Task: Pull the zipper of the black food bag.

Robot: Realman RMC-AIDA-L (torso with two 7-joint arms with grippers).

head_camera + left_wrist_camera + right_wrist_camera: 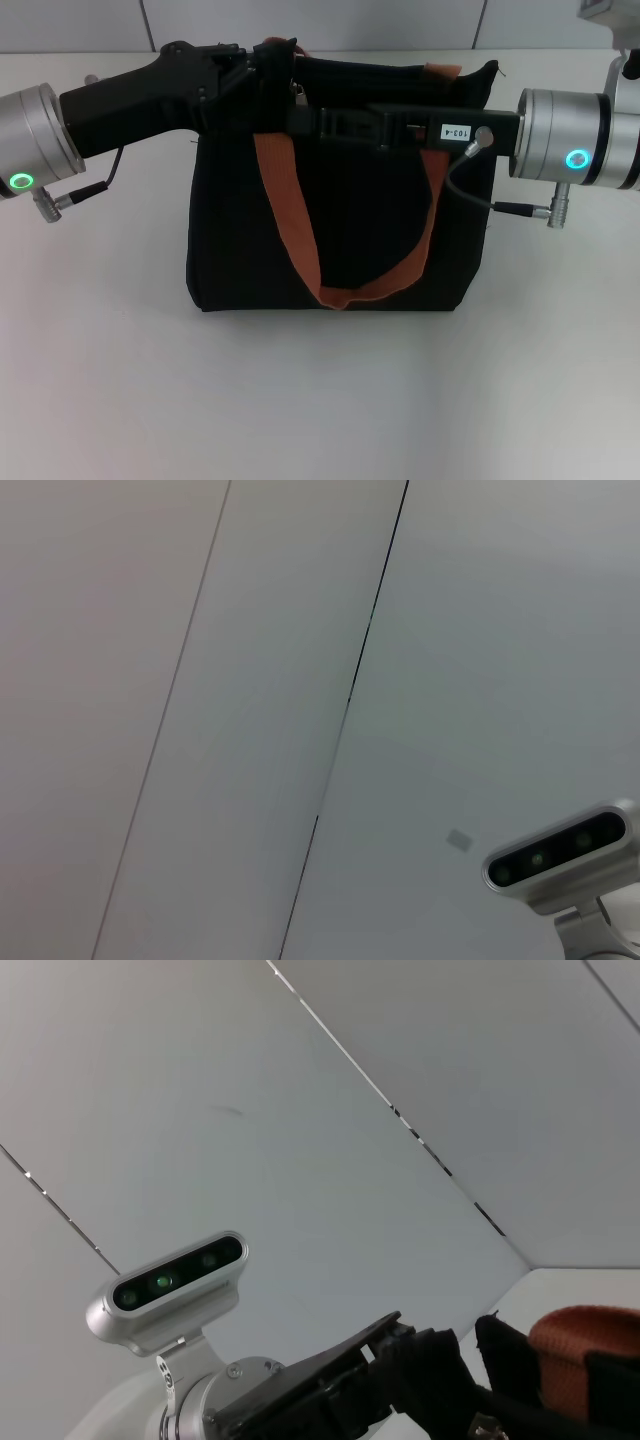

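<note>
The black food bag [230,240] stands upright mid-table with rust-orange straps [292,235] hanging down its front. My left gripper [272,68] reaches in from the left to the bag's top edge, by the top of a strap. My right gripper [300,120] reaches in from the right, lying along the bag's top, its tip close to the left gripper. A small silver glint [298,93] between the two tips may be the zipper; it is mostly hidden. The right wrist view shows the left gripper's black body [330,1390] and an orange strap [590,1350].
The white table [320,400] stretches in front of and beside the bag. Grey wall panels [320,20] stand behind it. The left wrist view shows only wall panels [250,680] and the right arm's wrist camera [560,855].
</note>
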